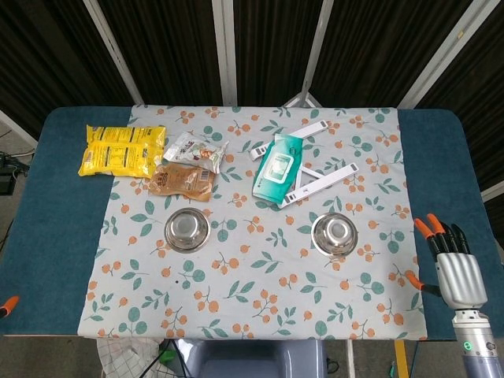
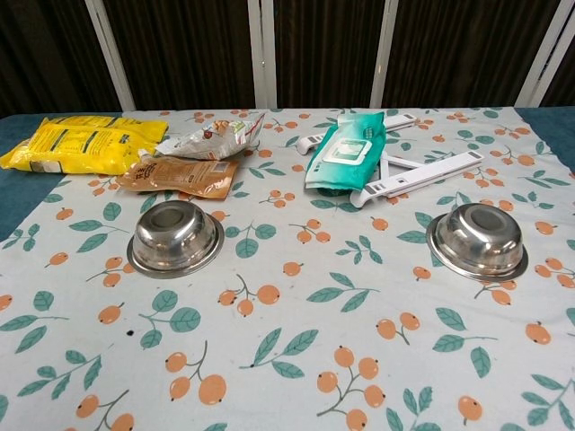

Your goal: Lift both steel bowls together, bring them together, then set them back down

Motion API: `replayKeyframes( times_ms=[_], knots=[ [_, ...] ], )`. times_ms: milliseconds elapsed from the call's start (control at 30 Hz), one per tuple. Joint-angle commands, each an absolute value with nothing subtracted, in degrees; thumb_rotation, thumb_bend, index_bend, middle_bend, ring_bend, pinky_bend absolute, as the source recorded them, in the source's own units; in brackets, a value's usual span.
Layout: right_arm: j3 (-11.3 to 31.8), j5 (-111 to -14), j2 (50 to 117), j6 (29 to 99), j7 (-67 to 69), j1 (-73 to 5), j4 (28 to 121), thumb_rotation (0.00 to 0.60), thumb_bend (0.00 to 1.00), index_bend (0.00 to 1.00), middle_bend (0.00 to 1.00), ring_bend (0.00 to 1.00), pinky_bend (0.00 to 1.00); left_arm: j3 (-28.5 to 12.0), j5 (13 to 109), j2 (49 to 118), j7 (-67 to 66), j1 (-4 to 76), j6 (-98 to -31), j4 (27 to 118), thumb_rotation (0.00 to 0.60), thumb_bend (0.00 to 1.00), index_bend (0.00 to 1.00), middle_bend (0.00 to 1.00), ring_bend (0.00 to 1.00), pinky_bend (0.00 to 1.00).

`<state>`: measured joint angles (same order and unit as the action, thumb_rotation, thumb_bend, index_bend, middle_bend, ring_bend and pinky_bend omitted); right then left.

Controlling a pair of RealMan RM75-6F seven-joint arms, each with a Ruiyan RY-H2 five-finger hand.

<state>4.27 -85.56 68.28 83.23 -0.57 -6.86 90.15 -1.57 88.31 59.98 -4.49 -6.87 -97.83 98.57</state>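
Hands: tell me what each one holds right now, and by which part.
Nothing is held. The right hand is open, away from the bowls. Only an orange fingertip of the left hand shows, at the edge.

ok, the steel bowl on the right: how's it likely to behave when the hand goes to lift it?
Probably slippery: the right steel bowl is shiny, smooth metal. Likely stiff and light, being thin-looking steel. Its flared rim lies flat on the floral cloth, so fingers may slide it before getting under. The right hand holds nothing and is apart from it.
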Motion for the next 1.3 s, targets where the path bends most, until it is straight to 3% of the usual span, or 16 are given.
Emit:
replayKeyframes(
  times_ms=[33, 200, 333, 733, 1000, 1300],
  knots=[
    [4.11, -85.39, 68.72, 82.28, 0.47, -7.19, 90.42, 0.600, 0.00, 0.14, 0.03, 0.06, 0.00, -1.66, 87.90, 59.92, -4.39, -6.93, -97.71, 98.49, 0.600, 0.04, 0.13, 0.00, 0.00, 0.13],
    [4.22, -85.14, 68.58, 78.53, 3.70, -9.17, 91.55, 0.600, 0.00, 0.13, 0.03, 0.05, 0.00, -1.44, 88.65, 59.82, -4.24, -7.38, -98.64, 98.55, 0.600, 0.05, 0.13, 0.00, 0.00, 0.13],
    [6.47, -83.30, 69.29, 71.27, -0.88, -14.74, 94.73, 0.600, 0.00, 0.11, 0.03, 0.05, 0.00, -1.65, 87.98, 59.56, -3.44, -7.51, -98.58, 98.43, 0.600, 0.06, 0.13, 0.00, 0.00, 0.13],
    [11.05, -66.12, 73.61, 56.78, -19.49, -26.39, 101.76, 0.600, 0.00, 0.11, 0.03, 0.06, 0.00, -1.83, 87.50, 59.57, -3.59, -7.36, -98.07, 98.44, 0.600, 0.06, 0.13, 0.00, 0.00, 0.13],
    [11.60, -55.37, 77.88, 52.58, -25.59, -32.36, 98.07, 0.600, 0.00, 0.11, 0.03, 0.05, 0.00, -1.83, 87.28, 59.58, -4.01, -7.29, -97.73, 98.58, 0.600, 0.06, 0.13, 0.00, 0.00, 0.13],
    [10.96, -51.00, 80.37, 51.32, -26.39, -35.08, 92.85, 0.600, 0.00, 0.11, 0.03, 0.07, 0.00, -2.06, 86.73, 59.65, -4.31, -7.28, -97.63, 98.64, 0.600, 0.06, 0.13, 0.00, 0.00, 0.13]
  ],
)
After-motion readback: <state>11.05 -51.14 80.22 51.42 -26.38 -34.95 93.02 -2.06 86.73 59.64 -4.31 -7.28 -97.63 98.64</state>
